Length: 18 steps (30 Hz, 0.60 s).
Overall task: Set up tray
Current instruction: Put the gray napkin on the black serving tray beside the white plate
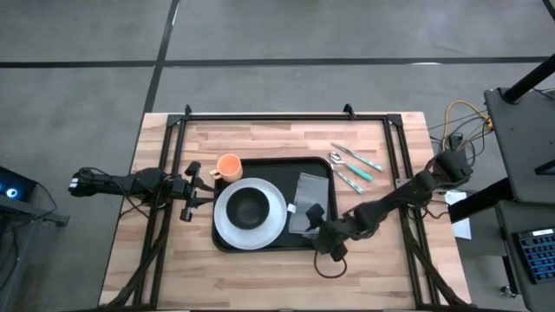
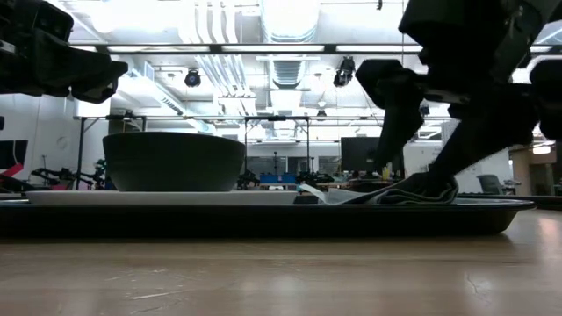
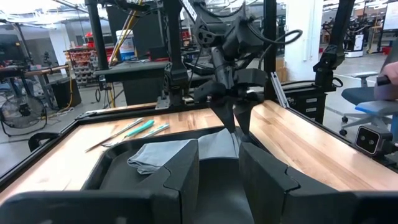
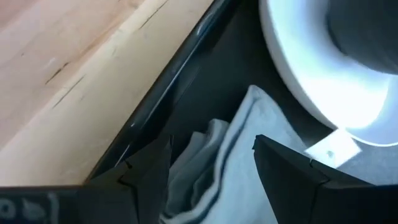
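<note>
The black tray (image 1: 286, 169) lies mid-table. On its left half rests a white plate (image 1: 276, 217) carrying a small black bowl (image 1: 250, 206). A grey napkin (image 1: 310, 192) lies on the tray's right half. My right gripper (image 1: 312, 218) is open and down over the napkin's near end, a finger on either side of a bunched fold (image 4: 214, 146). My left gripper (image 1: 192, 187) hovers open just beyond the tray's left rim, touching nothing. An orange cup (image 1: 228, 166) stands at the tray's far left corner. My right gripper comes slanting down from the table's right near side onto the napkin's near end. In the low view one fingertip (image 2: 432, 186) meets the cloth. The fingers stand apart with rumpled folds of several layers (image 4: 205, 155) between them. The napkin lies slack on the tray.
Three pieces of cutlery with teal handles (image 1: 355, 165) lie on the wood right of the tray's far corner. A black frame (image 1: 286, 115) runs along the table's far edge and both sides. Bare wood shows along the near edge (image 1: 260, 282).
</note>
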Each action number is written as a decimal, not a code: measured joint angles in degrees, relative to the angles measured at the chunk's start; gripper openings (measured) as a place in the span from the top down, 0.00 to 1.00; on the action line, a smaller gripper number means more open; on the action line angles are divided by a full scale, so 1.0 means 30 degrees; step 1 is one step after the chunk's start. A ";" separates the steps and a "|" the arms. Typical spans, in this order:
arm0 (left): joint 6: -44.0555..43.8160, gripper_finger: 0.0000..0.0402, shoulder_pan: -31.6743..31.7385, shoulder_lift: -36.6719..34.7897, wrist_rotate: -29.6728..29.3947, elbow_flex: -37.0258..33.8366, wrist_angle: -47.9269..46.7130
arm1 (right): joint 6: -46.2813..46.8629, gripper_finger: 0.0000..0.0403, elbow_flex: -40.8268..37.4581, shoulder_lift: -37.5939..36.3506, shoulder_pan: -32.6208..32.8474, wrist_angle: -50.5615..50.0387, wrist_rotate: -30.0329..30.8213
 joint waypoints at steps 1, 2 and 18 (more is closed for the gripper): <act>0.0000 0.76 -0.0004 0.0001 -0.0007 -0.0003 -0.0003 | 0.0000 0.46 0.0000 0.0215 0.0035 0.0158 -0.0007; 0.0000 0.76 0.0003 -0.0001 0.0000 0.0001 0.0004 | -0.0033 0.46 0.0082 0.0486 0.0088 0.0321 -0.0007; 0.0000 0.76 0.0002 0.0152 -0.0003 -0.0003 -0.0003 | -0.1002 0.46 0.2083 0.3055 0.0495 -0.1597 0.2507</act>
